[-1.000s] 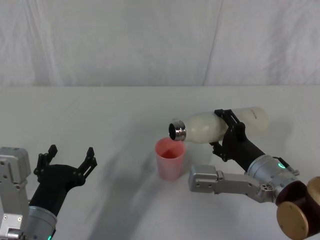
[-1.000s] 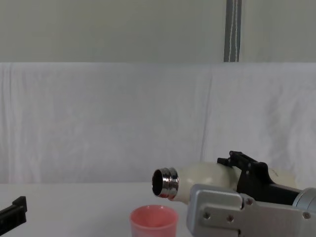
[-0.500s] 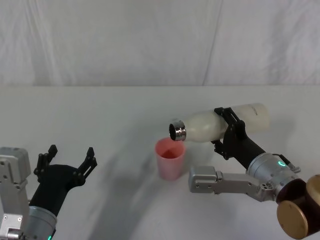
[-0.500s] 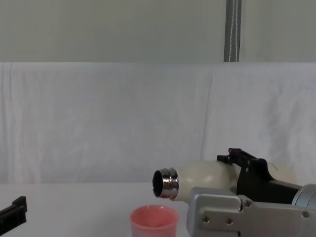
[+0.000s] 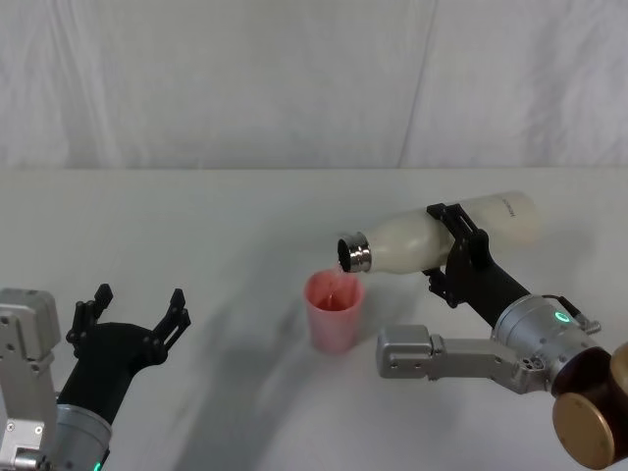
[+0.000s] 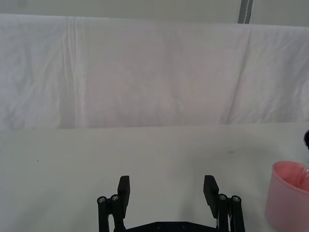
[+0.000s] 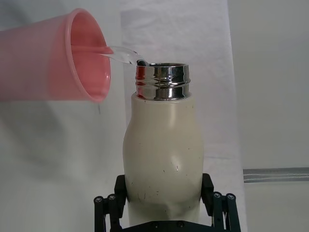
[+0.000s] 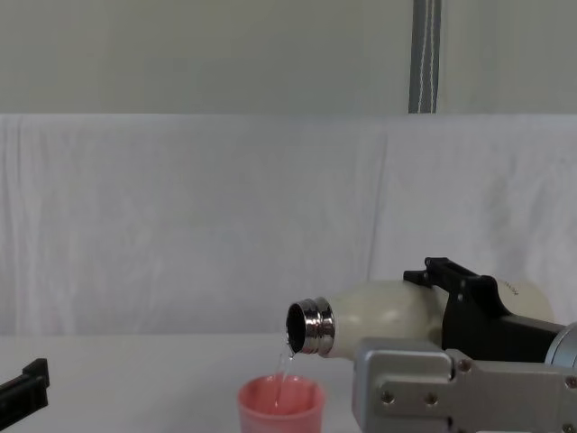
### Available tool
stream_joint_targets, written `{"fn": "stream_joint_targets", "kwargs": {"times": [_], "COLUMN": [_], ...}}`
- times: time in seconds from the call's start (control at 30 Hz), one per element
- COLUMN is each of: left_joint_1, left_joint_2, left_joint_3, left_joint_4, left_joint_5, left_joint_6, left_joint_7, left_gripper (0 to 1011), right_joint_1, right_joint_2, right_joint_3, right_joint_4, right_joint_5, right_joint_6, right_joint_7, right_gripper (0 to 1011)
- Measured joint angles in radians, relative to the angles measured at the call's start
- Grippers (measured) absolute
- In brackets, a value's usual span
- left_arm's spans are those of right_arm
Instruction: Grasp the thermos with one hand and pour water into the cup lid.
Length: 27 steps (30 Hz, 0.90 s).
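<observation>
- The pouring step is under way: the right gripper point(image 5: 453, 257) has its fingers point(image 5: 461, 235) clenched around the body of the thermos point(image 5: 432, 240), which lies tipped close to level with its steel neck point(image 5: 354, 252) slightly lowest, out beyond the fingertips.
- The cup lid point(image 5: 334, 311) stands upright on the white counter point(image 5: 216, 226), below and just past that neck, apart from the fingers.
- A thin stream of water point(image 8: 284, 365) drops from the lip of the neck into the cup lid.
- The next move, as a judgement, calls for holding this tilt with the mouth over the rim until enough has gone in, then rolling the wrist back to bring the thermos upright without dragging the stream across the cup lid's edge.
- The chest view gives the side-on line of the stream falling inside the rim, which the head view barely shows.
- The right wrist view looks along the thermos from between the fingers and shows the water curling off the lip toward the cup lid's open mouth point(image 7: 89, 60).
- The left gripper point(image 6: 167, 191) is parked low at the robot's left, its fingers released and spread with nothing between them; the cup lid sits well off to one side of them.
</observation>
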Motion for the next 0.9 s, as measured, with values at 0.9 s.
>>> {"fn": "stream_joint_targets", "kwargs": {"times": [0.9], "left_joint_1": [0.0], "left_joint_2": [0.0], "left_joint_3": [0.0], "left_joint_4": [0.0], "left_joint_5": [0.0], "left_joint_6": [0.0], "left_joint_7": [0.0], "left_gripper": [1001], "right_joint_1": [0.008], "right_joint_2": [0.007], "right_joint_3": [0.006], "right_joint_4": [-0.012], "right_joint_5": [0.001], "right_joint_6": [-0.004], "right_joint_7": [0.01], "right_gripper": [948]}}
